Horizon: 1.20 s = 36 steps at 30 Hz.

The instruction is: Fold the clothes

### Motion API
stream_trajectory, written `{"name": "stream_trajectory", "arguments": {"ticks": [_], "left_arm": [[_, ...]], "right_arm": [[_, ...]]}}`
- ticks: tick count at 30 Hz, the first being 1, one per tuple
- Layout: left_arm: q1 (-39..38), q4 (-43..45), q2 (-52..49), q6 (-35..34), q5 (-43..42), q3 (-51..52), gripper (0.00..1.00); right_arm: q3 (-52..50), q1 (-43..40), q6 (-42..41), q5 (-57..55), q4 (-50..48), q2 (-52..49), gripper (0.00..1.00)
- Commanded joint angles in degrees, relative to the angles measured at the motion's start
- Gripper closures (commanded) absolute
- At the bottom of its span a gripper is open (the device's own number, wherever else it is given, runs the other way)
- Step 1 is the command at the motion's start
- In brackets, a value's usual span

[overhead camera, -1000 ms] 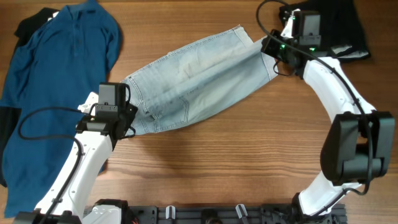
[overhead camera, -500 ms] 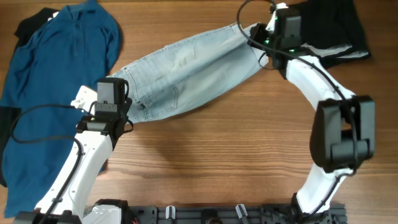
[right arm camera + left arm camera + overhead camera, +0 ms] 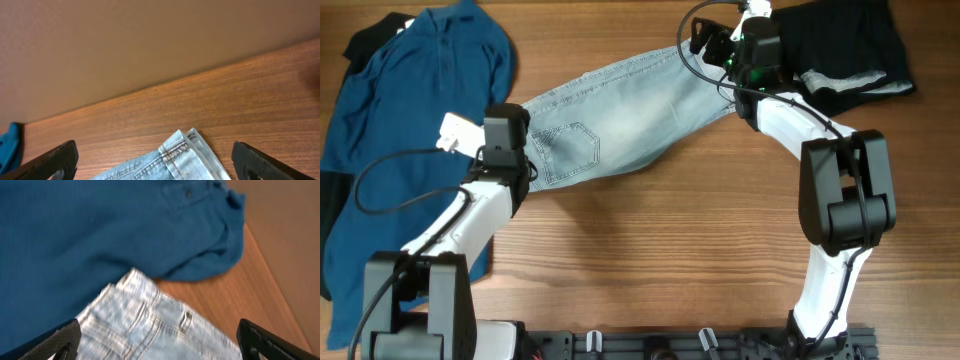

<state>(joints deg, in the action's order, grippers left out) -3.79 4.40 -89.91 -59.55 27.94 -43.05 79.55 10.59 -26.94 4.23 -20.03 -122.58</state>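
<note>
Pale faded denim shorts [image 3: 630, 110], pocket-side up

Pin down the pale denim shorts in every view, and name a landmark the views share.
Overhead: shorts lie diagonally across the upper middle.
Left wrist: waistband end of the shorts, bottom centre, next to the blue shirt.
Right wrist: one hem corner, bottom centre.
Shared landmark: the wooden table.
</note>
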Motion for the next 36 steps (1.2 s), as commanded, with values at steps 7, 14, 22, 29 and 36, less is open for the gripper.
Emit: {"name": "stream_trajectory", "arguments": {"ticks": [7,14,22,29,36], "left_arm": [[6.95,-11.58,4.17,19.87,-23.10,-4.98,0.00],[6.93,-23.12,6.93,29.62,-25.49,-5.25,0.00],[6.93,-25.31,6.93,30.86,-24.90,-5.25,0.00],[6.91,-25.57,6.93,30.84,-24.92,-5.22,0.00],[6.91,-26.12,6.93,30.84,-24.92,-5.22,0.00]], "right_arm": [[1.25,0.39,12.46,8.13,16.11,6.19,0.00],[1.22,-0.48,19.41,7.61,36.00,7.69,0.01],[0.57,-0.59,16.26,-5.27,38.91,6.36,0.40],[0.57,-0.52,16.22,-5.31,33.03,-1.22,0.51],[0.57,-1.11,9.92,-13.18,47.28,-2.25,0.58]]}}
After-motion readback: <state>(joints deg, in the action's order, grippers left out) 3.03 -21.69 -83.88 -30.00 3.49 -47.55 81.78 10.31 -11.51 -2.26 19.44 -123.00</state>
